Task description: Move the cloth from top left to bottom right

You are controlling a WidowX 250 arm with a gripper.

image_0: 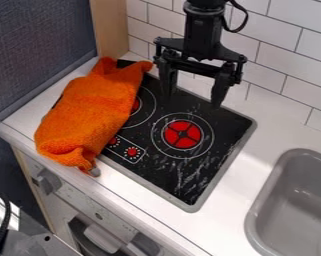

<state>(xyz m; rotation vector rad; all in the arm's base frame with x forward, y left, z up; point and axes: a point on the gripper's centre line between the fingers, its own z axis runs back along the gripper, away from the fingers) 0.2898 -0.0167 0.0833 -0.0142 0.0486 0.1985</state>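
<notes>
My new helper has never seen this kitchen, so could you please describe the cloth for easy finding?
Find the black stove top, set in the white counter beside the grey sink. The cloth lies rumpled over its left part. Bright orange and fuzzy, it stands out from the red burner.

From my station, the orange cloth reads as thick, soft fabric, matt and rough with a nubbly, towel-like nap. Under it I see the black cooktop, smooth and faintly glossy, its surface streaked with pale scuffs, and edged by a smooth grey rim. The white countertop looks smooth, with a soft sheen. I make out smooth, lightly shiny wall tiles, a pale wood panel with a satin face, and a grey sink with a smooth satin finish. My gripper looks hard and mostly matt black.
</notes>
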